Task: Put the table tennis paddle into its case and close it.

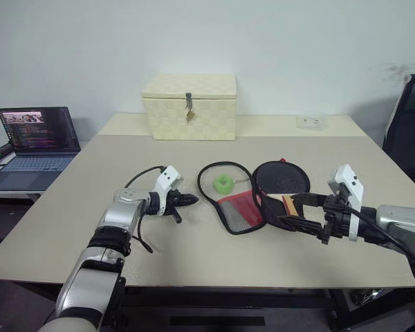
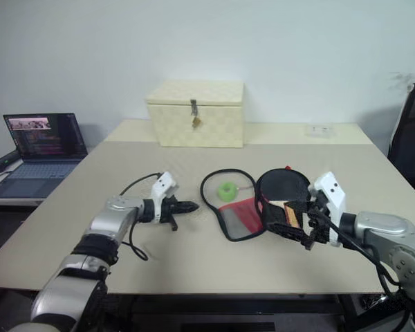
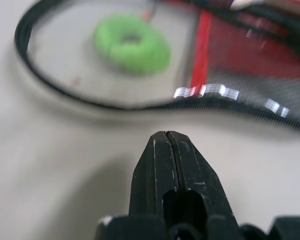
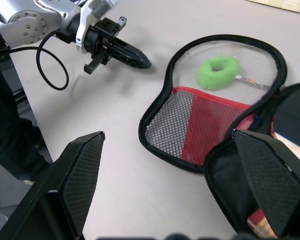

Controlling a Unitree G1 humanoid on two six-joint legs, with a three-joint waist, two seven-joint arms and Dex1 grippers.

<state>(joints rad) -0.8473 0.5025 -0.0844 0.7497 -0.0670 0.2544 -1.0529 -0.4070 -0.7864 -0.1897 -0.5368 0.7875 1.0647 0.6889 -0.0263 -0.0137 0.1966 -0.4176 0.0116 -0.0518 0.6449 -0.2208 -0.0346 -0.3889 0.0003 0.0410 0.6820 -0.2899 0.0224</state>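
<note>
Closest in, the right gripper (image 2: 290, 225) has its jaws spread wide apart, reaching over the near edge of the case (image 2: 259, 207) where the table tennis paddle (image 2: 285, 194) sits. Nothing is pinched between them as far as the views show. Just ahead of those jaws the paddle lies in the case's black half, its round black face up and its pale wooden handle with the red stripe pointing back toward the gripper. Beyond it, the other half of the case is folded open flat on the table (image 1: 194, 263), red mesh panel facing up, black zip rim looping round a small green ring (image 1: 224, 184).

Across from that open flap, well apart from it, the left gripper (image 1: 187, 200) has its jaws pressed together on nothing, tips aimed at the rim.

By its look, the case is soft fabric and will likely sag and slide on the smooth tabletop if pushed from one side, so the flap probably wants taking by its stiffer zip rim, with the other gripper pinning the paddle half. Being stiff, flat and probably light, the paddle is best nudged by its handle. Small and fiddly, the zip pull cannot be made out from here.
</note>
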